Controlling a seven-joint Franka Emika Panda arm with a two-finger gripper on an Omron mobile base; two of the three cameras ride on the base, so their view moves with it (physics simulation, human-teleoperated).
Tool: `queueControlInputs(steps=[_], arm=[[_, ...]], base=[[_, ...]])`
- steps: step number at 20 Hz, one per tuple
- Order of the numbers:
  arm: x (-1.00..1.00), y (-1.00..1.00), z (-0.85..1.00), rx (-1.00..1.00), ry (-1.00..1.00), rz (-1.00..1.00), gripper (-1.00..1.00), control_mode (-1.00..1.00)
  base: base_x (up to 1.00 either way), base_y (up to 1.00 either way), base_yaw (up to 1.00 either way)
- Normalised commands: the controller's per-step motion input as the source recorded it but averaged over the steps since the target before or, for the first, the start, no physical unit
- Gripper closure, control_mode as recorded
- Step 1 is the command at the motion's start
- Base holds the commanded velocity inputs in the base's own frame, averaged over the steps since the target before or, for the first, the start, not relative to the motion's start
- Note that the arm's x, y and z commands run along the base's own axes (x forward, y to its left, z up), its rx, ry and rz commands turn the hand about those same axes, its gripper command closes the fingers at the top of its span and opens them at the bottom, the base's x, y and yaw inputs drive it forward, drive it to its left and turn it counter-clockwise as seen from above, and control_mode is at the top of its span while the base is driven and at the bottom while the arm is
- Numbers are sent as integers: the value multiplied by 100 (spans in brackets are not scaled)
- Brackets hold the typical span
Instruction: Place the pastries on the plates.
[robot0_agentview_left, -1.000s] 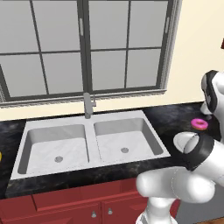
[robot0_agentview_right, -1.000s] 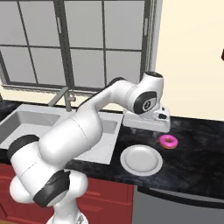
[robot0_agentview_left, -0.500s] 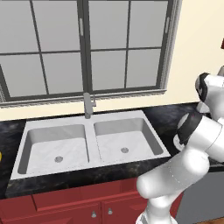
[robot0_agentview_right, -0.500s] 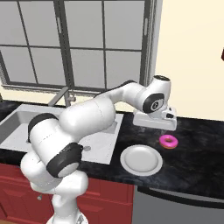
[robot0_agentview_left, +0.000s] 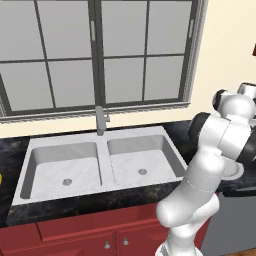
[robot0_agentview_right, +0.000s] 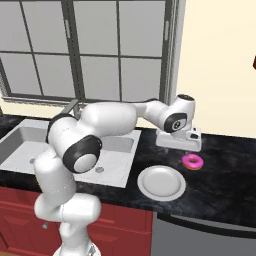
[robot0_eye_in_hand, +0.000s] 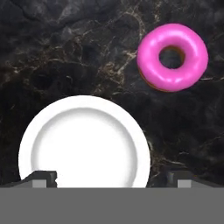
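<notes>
The pink-frosted round pastry (robot0_eye_in_hand: 173, 57) lies on the black marble counter, and it also shows in the right base view (robot0_agentview_right: 192, 161). Just beside it sits the plain greyish-white plate (robot0_eye_in_hand: 85, 140), near the counter's front edge (robot0_agentview_right: 161, 182), with nothing on it. My gripper (robot0_eye_in_hand: 111, 177) hangs above the counter over the plate and pastry, open, its fingertips (robot0_eye_in_hand: 41, 177) wide apart and holding nothing. In the right base view the gripper (robot0_agentview_right: 180, 148) is just left of the pastry and behind the plate. The croissant and the yellow-rimmed plate are out of view.
A double steel sink (robot0_agentview_left: 100, 160) with a faucet (robot0_agentview_left: 100, 120) lies left of the plate under the window. A wall (robot0_agentview_right: 220, 75) rises behind the counter. My own arm (robot0_agentview_left: 215, 150) blocks the right side of the left base view. A yellow sliver (robot0_agentview_left: 0, 178) shows at that view's left edge.
The arm has folded round to the right and the hand has come a little lower over the counter beside the pink pastry. Pastry and plate have not moved.
</notes>
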Motion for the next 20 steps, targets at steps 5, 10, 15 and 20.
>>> queueControlInputs(steps=[5,10,15,20], arm=[[41,-10,-38,0,0,0,-100,-100],[31,-20,-25,0,0,0,-100,-100],[30,-23,-40,1,0,0,-100,-100],[38,-4,-35,0,1,0,-100,-100]], base=[[0,0,0],[0,0,0],[0,0,0],[0,0,0]])
